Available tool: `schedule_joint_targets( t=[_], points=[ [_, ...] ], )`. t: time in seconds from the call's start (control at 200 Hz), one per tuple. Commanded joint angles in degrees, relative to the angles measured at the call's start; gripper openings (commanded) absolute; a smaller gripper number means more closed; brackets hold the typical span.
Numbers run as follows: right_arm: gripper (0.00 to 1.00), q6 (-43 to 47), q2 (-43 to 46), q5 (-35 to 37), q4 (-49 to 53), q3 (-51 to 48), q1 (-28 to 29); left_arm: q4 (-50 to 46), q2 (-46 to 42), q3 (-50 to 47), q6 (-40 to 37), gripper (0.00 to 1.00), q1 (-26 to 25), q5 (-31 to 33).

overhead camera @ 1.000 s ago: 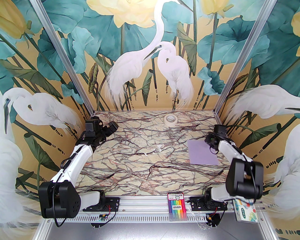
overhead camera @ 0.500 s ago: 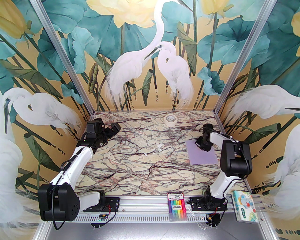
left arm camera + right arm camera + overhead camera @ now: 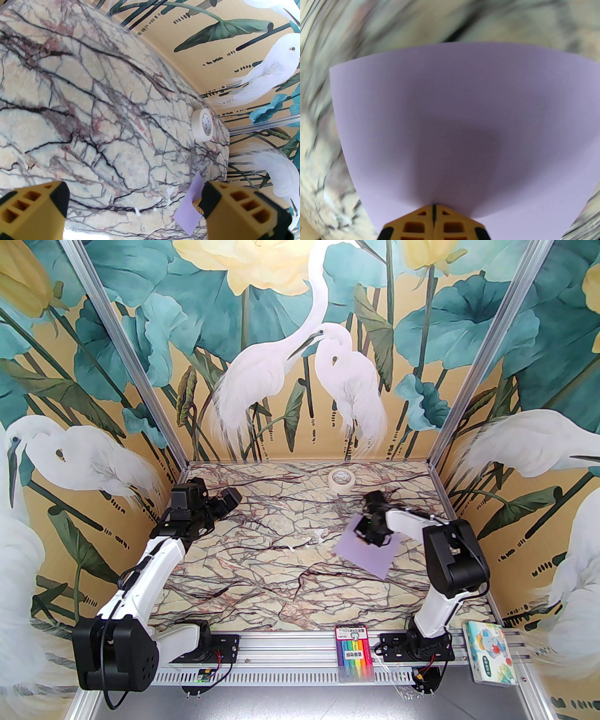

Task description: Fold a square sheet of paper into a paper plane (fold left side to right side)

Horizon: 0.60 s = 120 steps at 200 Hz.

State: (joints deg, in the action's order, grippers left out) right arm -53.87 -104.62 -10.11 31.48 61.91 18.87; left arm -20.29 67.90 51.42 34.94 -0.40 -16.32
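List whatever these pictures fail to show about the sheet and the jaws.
- Top view: the right gripper covers the far edge of the square sheet of paper; whether its jaws pinch or press is unclear.
- Left wrist view: a jaw of the left gripper hides part of the sheet.
- Right wrist view: the table is blurred.
- Top view: white scraps, too small to identify.

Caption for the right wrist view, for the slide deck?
Shut right gripper with its tips at the lavender sheet, marble table blurred behind.

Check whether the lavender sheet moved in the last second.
Yes. The square sheet of paper slid left and rotated; its left corner now lines up below the tape roll, right gripper on it.
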Motion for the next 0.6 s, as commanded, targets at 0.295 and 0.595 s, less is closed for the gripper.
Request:
schedule_joint_targets(
  t=[0.295, 0.595],
  points=[
    [0.00, 0.21, -13.24, -6.21, 4.85, 16.54, 14.64, -1.05, -5.88, -3.91, -0.13, 0.99, -1.25, -2.67],
    [0.03, 4.73, -10.03, -5.92, 7.44, 16.84, 16.82, -1.34, -6.60, -5.61, 2.74, 0.99, -5.80, -2.01]
  ],
)
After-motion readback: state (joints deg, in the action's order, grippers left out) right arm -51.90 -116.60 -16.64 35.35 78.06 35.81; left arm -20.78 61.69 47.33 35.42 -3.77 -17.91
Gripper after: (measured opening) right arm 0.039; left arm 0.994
